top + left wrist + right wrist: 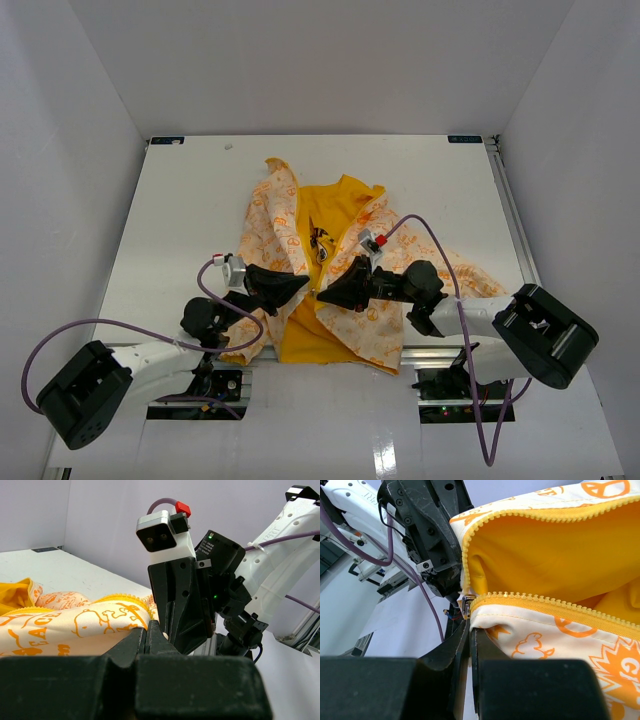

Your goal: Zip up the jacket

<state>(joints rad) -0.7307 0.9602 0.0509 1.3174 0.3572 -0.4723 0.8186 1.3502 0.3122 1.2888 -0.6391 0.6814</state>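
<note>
1. Jacket lies open and front up on the middle of the desk, hem toward the near edge. Its left panel is soft cream cloth printed with orange cartoon shapes. Smooth bright yellow lining shows in between, and the same printed cloth covers the right panel and the sleeve that runs toward the desk's right edge.
2. Zipper teeth are yellow and chunky, set on yellow tape. From the right wrist I see both rows meet at a small metal slider at the bottom of the opening, and they spread apart above it.
3. The desk is flat, matte white and rectangular. Plain white walls close it in on the left, far and right sides. Purple cables loop off both arms.
4. Left gripper: the black fingers are pressed together with only a slit between them, tips at the left panel's hem. On its own camera the printed cloth folds right into the tips, so I read it as pinching the jacket.
5. Right gripper: the fingers are likewise closed, and it sits nearly tip to tip with the left one. Its camera shows the cream hem caught between the fingers just under the slider.
</note>
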